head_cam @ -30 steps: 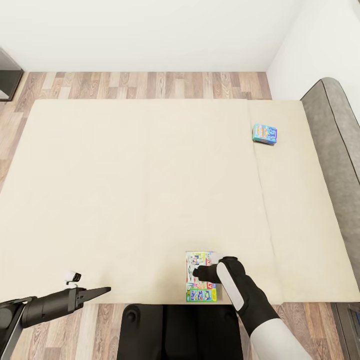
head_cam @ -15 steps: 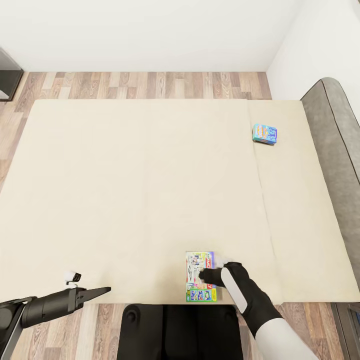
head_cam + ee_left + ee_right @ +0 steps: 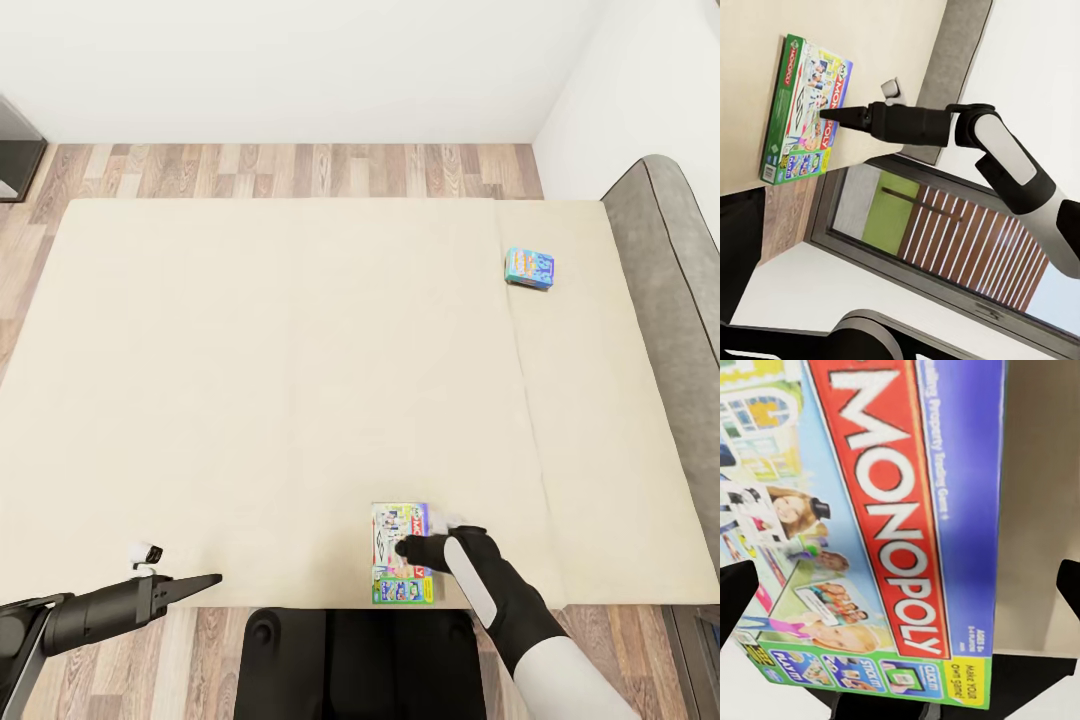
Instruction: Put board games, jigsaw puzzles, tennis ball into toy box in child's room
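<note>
two flat printed card game boxes lie on the one wide bed with its beige mattress [image 3: 250, 380]: a larger white-and-green one lettered monopoly [image 3: 398, 530] at the near edge, and a smaller blue one [image 3: 529, 268] well apart from it, close to the single grey headboard [image 3: 675, 320]. the mattress is in two parts, split by one seam. two black robot arms reach in, each ending in one gripper, the left gripper [image 3: 205, 583] and the right gripper [image 3: 405, 547].

Walls [image 3: 300, 60]: white, lying across frame top and right.
Floor [image 3: 300, 170]: wood planks showing upper centre.
Window [image 3: 945, 240]: slatted, sitting lower right.
</note>
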Robot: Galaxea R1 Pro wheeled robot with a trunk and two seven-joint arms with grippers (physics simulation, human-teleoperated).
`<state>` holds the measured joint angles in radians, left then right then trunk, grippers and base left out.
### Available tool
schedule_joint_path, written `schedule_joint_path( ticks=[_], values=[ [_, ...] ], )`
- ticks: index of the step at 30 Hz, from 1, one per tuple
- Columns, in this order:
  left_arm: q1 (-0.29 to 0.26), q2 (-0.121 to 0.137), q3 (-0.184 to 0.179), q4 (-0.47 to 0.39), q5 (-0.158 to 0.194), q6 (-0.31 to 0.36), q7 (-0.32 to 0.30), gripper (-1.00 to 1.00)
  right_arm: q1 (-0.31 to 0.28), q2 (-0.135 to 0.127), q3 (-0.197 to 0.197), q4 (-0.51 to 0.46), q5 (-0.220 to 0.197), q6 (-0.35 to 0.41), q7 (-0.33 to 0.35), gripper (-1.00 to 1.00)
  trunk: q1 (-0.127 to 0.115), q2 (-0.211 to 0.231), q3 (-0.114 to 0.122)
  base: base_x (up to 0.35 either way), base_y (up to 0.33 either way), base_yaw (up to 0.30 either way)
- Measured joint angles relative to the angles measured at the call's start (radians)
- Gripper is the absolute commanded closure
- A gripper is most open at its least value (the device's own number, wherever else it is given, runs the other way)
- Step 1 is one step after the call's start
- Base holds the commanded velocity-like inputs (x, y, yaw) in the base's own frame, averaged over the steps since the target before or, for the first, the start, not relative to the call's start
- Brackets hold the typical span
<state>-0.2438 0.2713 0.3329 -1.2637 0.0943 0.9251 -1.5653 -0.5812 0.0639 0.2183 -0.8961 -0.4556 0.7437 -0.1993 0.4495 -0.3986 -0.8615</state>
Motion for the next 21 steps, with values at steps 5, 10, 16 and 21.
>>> schedule_joint_path(
  ticks=[5,10,16,21],
  values=[
    [0.0,0.0,0.0,0.0,0.0,0.0,0.0,-1.0,0.0,0.001,0.001,-0.001,0.0,-0.005,0.012,-1.0,0.0,0.0,0.0,0.0,0.0,0.0],
    [0.0,0.0,0.0,0.0,0.0,0.0,-0.001,-1.0,0.0,0.002,0.001,-0.001,0.0,-0.007,0.028,-1.0,0.0,0.0,0.0,0.0,0.0,0.0],
    [0.0,0.0,0.0,0.0,0.0,0.0,-0.001,-1.0,0.0,0.005,0.007,-0.002,0.001,-0.007,0.033,-1.0,0.0,0.0,0.0,0.0,0.0,0.0],
    [0.0,0.0,0.0,0.0,0.0,0.0,-0.001,-1.0,0.0,0.007,0.043,-0.005,0.0,-0.007,0.034,-1.0,0.0,0.0,0.0,0.0,0.0,0.0]
  ],
)
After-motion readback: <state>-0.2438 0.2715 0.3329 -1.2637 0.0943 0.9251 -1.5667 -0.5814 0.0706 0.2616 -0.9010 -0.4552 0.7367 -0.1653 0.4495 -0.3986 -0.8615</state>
